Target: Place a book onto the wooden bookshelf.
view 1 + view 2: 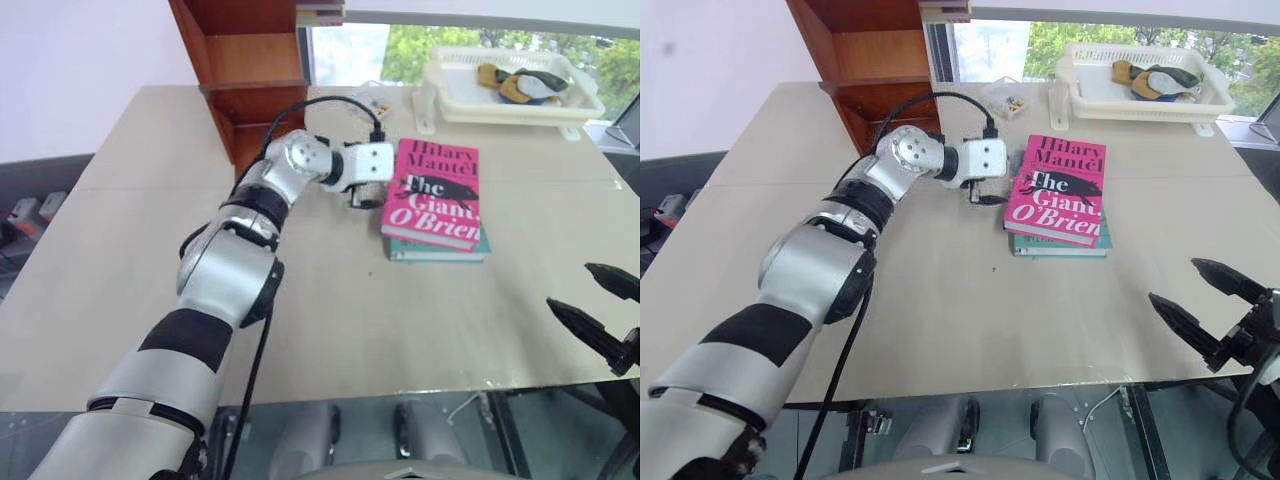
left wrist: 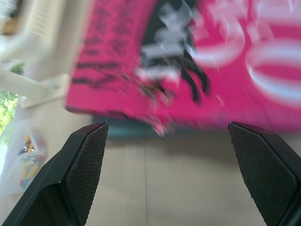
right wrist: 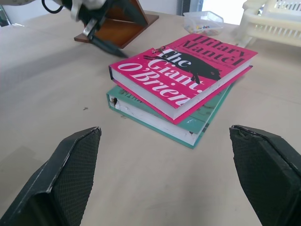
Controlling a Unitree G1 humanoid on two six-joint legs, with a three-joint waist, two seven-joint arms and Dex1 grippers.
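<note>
The pink book, lettered "Hilary Mantel The Giant O'Brien", lies flat on top of a teal book at the table's centre right. My left gripper hovers open just off the pink book's left edge, pointing towards it and tilted down; in the left wrist view its fingers stand wide apart before the book's side, touching nothing. The wooden bookshelf rises at the back left, behind the left arm. My right gripper is open and empty near the table's front right edge, facing the stack.
A white plastic tray holding some cloth items stands at the back right. A small clear box of coloured bits sits between shelf and tray. The beige table has bare room in front of the books.
</note>
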